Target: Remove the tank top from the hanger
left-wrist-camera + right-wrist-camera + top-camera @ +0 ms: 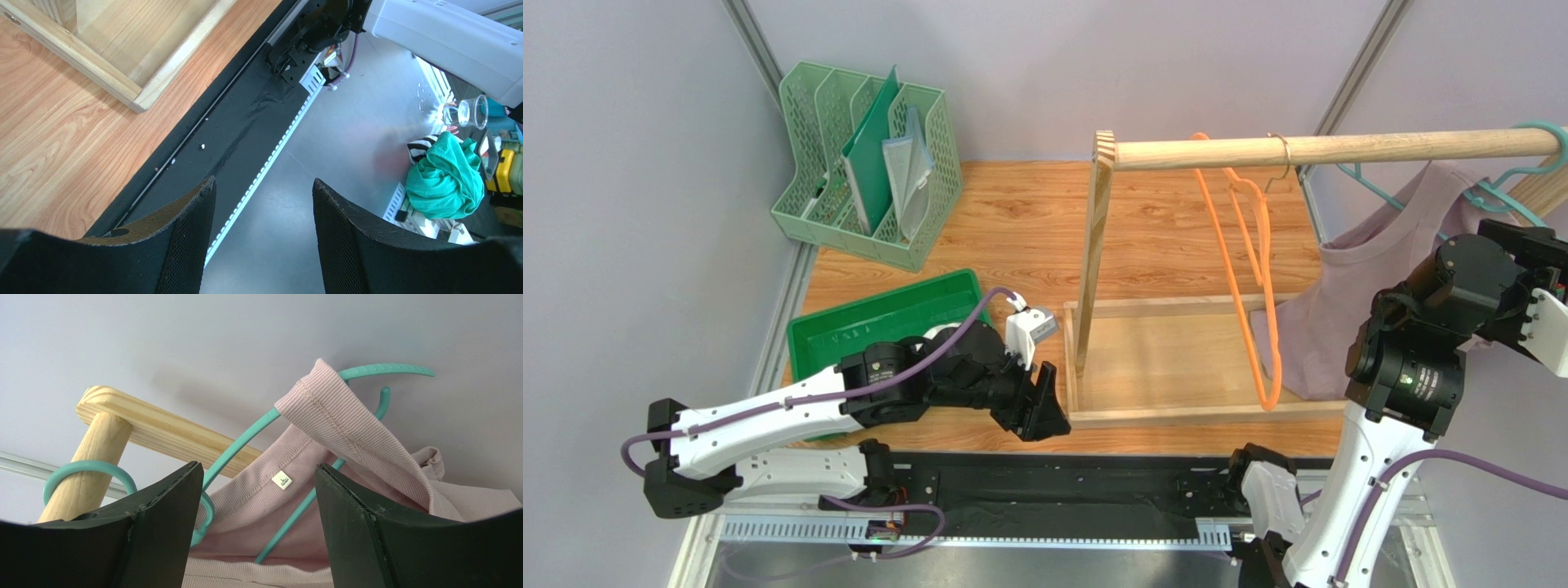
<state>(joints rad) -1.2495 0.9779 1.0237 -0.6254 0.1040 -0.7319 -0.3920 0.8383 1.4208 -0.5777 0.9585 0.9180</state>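
Observation:
A pale pink tank top (1369,288) hangs on a teal hanger (1382,194) at the right end of the wooden rail (1320,150). My right gripper (1523,263) is raised beside it and is open. In the right wrist view its jaws (258,478) stand wide apart just below the tank top's neckline (344,435) and the teal hanger (245,444), holding nothing. The rail end (92,459) shows at the left. My left gripper (1044,410) is well above the table's front edge, open and empty (264,187).
An empty orange hanger (1247,282) hangs mid-rail over the wooden rack base (1185,355). A green tray (879,325) and a green file organizer (873,159) stand at the left. A teal cloth (445,180) lies on the floor beyond the table.

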